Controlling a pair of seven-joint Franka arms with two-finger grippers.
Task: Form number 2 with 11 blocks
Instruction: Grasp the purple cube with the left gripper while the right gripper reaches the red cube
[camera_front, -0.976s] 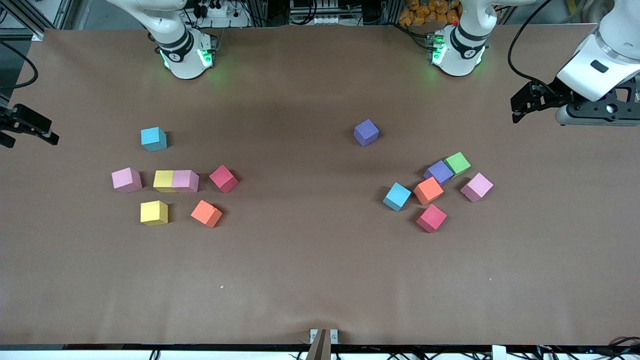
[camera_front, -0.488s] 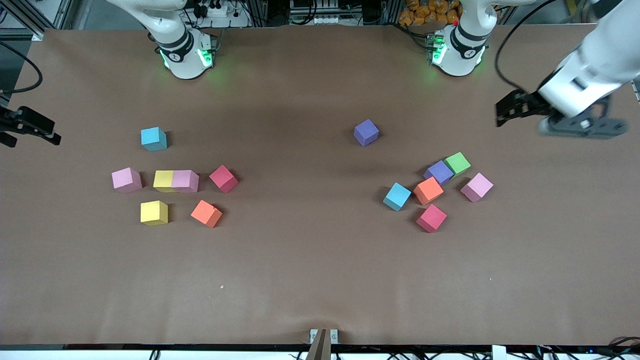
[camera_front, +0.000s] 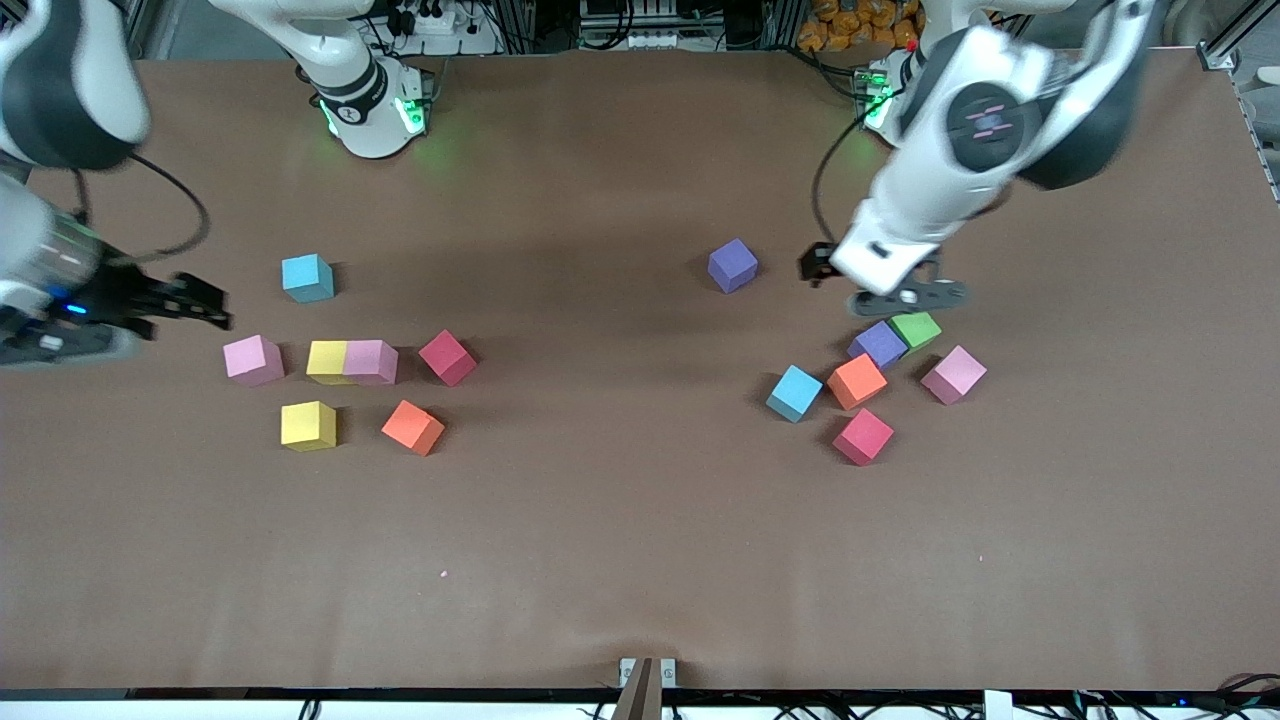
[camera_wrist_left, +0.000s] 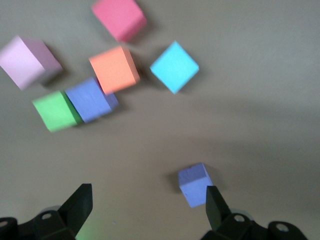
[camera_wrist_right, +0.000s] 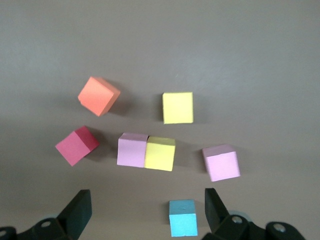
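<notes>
The blocks lie loose in two groups, and no number 2 shows. Toward the right arm's end are a light blue block (camera_front: 307, 277), two pink (camera_front: 252, 359), two yellow (camera_front: 308, 425), a red (camera_front: 447, 357) and an orange (camera_front: 413, 427). Toward the left arm's end are a lone purple block (camera_front: 732, 265) and a cluster with an orange block (camera_front: 857, 381). My left gripper (camera_front: 813, 265) is open and empty in the air beside the lone purple block (camera_wrist_left: 196, 184). My right gripper (camera_front: 212, 303) is open and empty beside the light blue block (camera_wrist_right: 182, 217).
The single green cube (camera_front: 915, 328) touches a second purple block (camera_front: 877, 344) in the cluster, under the left hand. A pink (camera_front: 954, 374), a light blue (camera_front: 794, 392) and a red block (camera_front: 863, 436) ring that cluster. A small bracket (camera_front: 647, 672) sits at the table's near edge.
Both arms have swung in from the table's ends. The left gripper has come over beside the lone purple block. The right gripper has come in toward the light blue and pink blocks.
</notes>
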